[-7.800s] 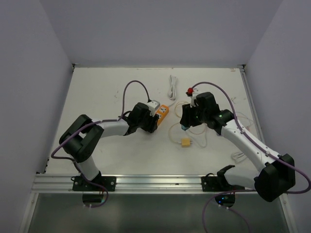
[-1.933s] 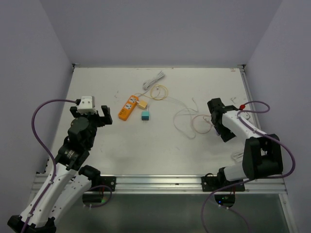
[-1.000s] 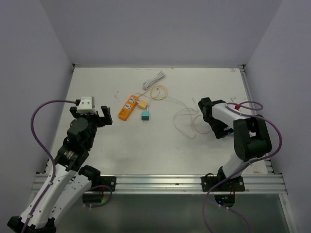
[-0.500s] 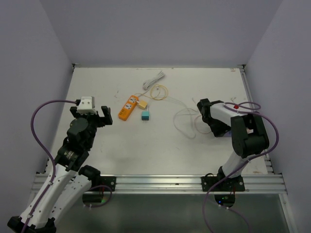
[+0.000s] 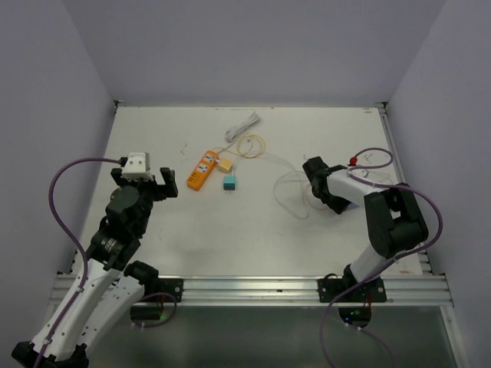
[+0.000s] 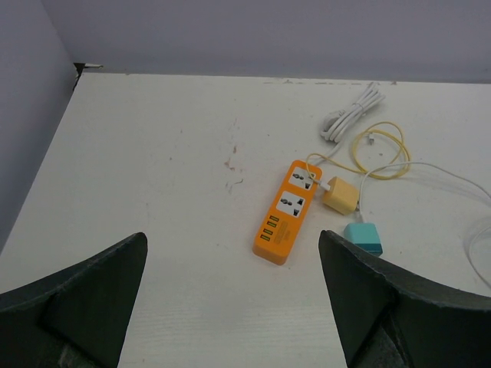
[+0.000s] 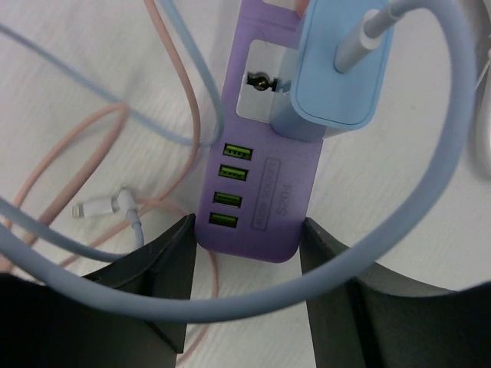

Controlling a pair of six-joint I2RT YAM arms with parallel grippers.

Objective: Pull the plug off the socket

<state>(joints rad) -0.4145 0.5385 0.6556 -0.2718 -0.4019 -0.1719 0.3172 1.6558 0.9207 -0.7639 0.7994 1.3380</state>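
In the right wrist view a purple socket strip (image 7: 265,169) lies on the white table with a light blue plug (image 7: 337,69) seated in its near outlet. My right gripper (image 7: 247,230) is shut on the strip's near end, one finger pressed against each long side. From above, the right gripper (image 5: 316,175) is low at the table's right among loose cables, and the arm hides the strip. My left gripper (image 5: 142,184) hangs raised at the left, open and empty (image 6: 232,238).
An orange power strip (image 6: 289,211) lies mid-table with a yellow adapter (image 6: 341,195) and a teal adapter (image 6: 363,238) beside it. A coiled white cable (image 6: 351,113) is behind. Pink and pale blue cables (image 7: 184,92) loop round the purple strip, plus a loose connector (image 7: 115,205).
My right gripper has swung a little right over the cables and its jaws have closed onto the purple strip. The left arm has risen and moved away to the left.
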